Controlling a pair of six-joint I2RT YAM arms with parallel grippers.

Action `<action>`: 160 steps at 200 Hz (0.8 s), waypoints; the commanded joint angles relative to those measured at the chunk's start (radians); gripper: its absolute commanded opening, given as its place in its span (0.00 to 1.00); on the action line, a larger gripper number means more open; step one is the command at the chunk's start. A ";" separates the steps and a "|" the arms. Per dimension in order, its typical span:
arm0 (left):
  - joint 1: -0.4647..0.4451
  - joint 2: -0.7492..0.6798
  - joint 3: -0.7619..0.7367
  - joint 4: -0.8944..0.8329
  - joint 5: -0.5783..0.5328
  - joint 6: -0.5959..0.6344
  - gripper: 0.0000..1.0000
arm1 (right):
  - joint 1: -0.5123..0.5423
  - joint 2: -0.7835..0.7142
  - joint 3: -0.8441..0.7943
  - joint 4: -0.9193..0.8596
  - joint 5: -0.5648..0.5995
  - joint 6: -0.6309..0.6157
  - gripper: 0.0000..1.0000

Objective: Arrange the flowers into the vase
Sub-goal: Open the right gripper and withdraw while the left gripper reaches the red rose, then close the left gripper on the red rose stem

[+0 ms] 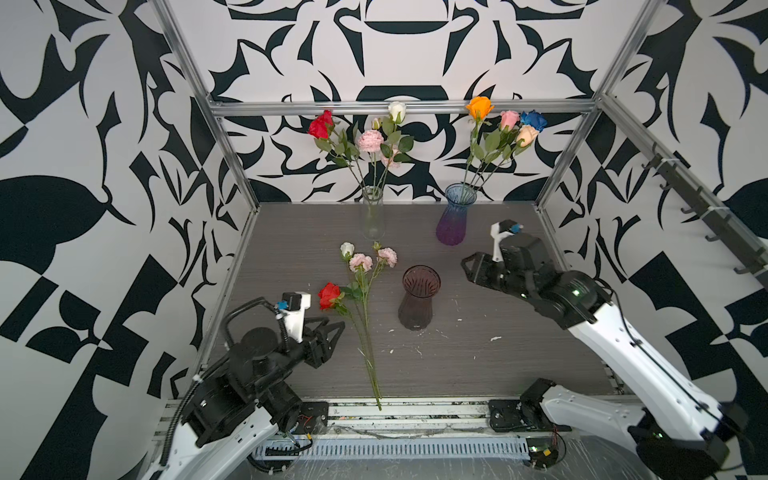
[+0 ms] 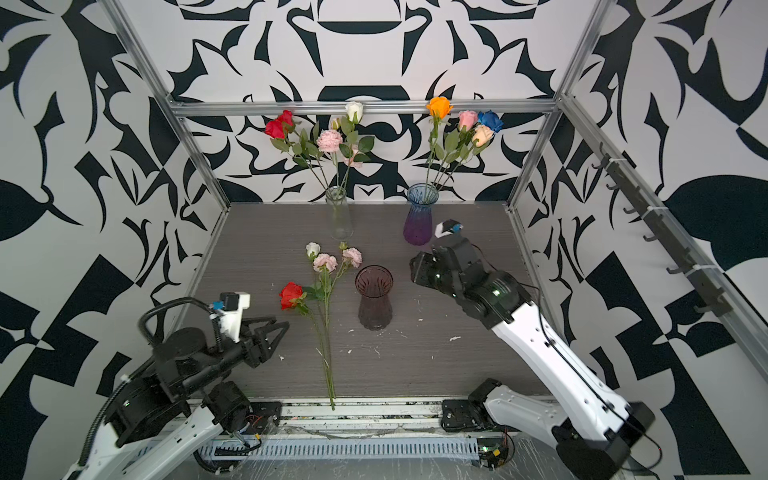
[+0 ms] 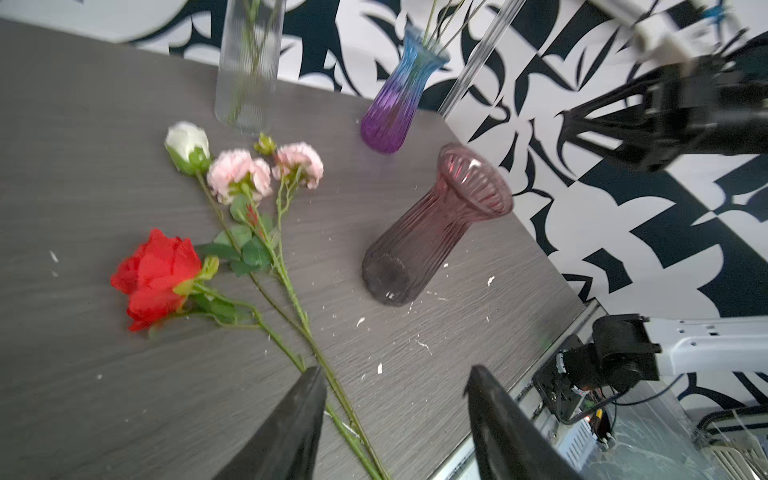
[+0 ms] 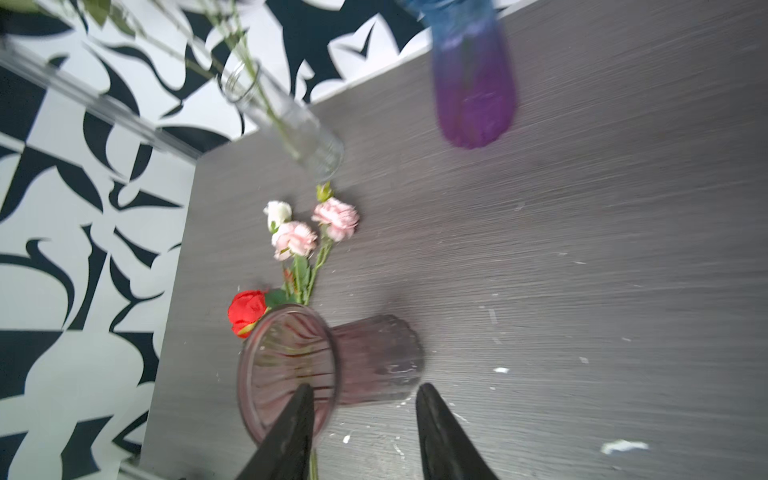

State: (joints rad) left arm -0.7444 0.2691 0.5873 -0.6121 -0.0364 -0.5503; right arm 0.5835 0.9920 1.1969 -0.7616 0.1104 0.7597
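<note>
- Grey wood-grain counter (image 1: 478, 365), both top views: loose flowers (image 1: 365, 309) lie flat left of centre, with their stems bunched and the ends reaching the near edge. The red rose (image 1: 330, 296), white bud (image 1: 347, 249) and pink ruffled blooms (image 1: 360, 262) point away.
- Mauve vase (image 1: 419, 301) stands upright just right of the loose stems. It is empty.
- Back of the counter: clear vase (image 1: 372, 216) and blue-to-purple vase (image 1: 454, 220), both upright, each with flowers in it.
- Left claw (image 1: 337, 326) is held well above the counter, just left of the stems and near the red rose. Its jaws are parted and it grips nothing.
- Right claw (image 1: 465, 268) is to the right of the mauve vase (image 2: 374, 299) and apart from it. Jaws parted, empty.
- Left wrist view: left claw (image 3: 394, 370) has a wide gap between its fingers, with stems and bare counter seen between them. The stems (image 3: 291, 291) pass just beside one finger, inside the gap in the picture. The claw is well above them, not touching.
- Right wrist view (blurred): right claw (image 4: 365, 388) is open over the mauve vase (image 4: 374, 357). One finger overlaps the rim in the picture, and no grip is seen. The loose flowers (image 4: 293, 239) lie beyond the vase.
</note>
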 commanded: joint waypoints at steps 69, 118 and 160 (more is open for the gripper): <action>0.003 0.465 -0.150 0.108 -0.124 -0.304 0.41 | -0.023 -0.305 -0.560 -0.082 -0.091 0.048 0.42; 0.003 0.700 -0.084 0.190 -0.132 -0.264 0.41 | -0.019 -0.344 -0.722 -0.003 -0.078 0.066 0.39; 0.003 0.880 0.021 0.187 -0.199 -0.252 0.43 | -0.019 -0.327 -0.819 0.072 -0.048 0.072 0.39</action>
State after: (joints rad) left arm -0.7444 1.0729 0.5377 -0.4370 -0.1761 -0.8101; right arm 0.5640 0.6571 0.4198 -0.7681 0.0391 0.8131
